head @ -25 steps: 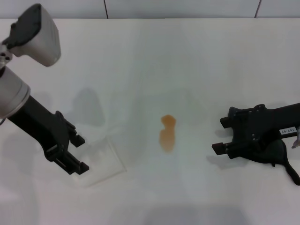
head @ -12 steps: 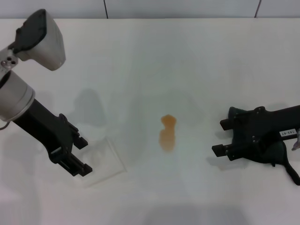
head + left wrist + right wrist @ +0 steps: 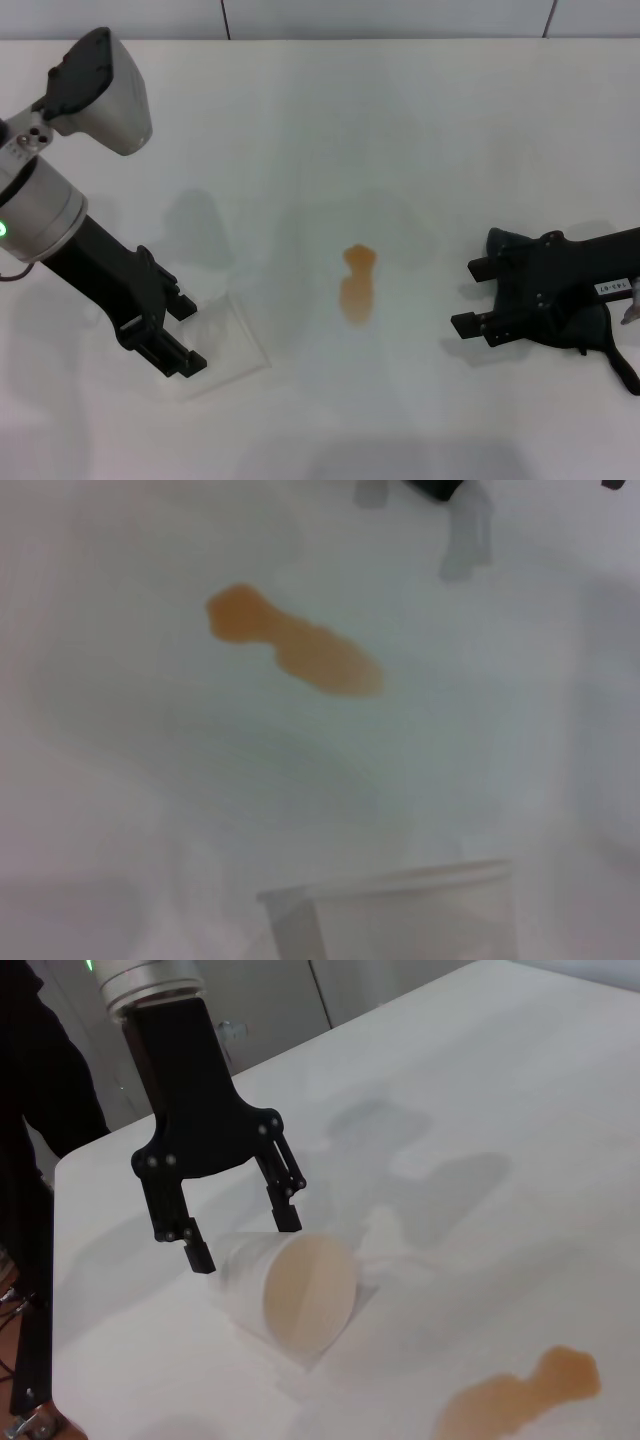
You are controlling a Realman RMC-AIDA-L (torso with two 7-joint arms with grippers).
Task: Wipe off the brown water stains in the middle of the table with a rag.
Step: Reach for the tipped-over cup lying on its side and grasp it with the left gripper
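Orange-brown elongated water stains (image 3: 357, 285) lie mid-table (image 3: 400, 120). Left gripper (image 3: 172, 332) spreads open over a tipped clear plastic cup (image 3: 285, 1295). Right gripper (image 3: 470, 296), open, hovers over the dark rag (image 3: 590, 330).

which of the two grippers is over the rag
The right gripper: the dark rag lies under it, at the table's right side. The left gripper, fingers open, is instead at the clear plastic cup lying on its side.
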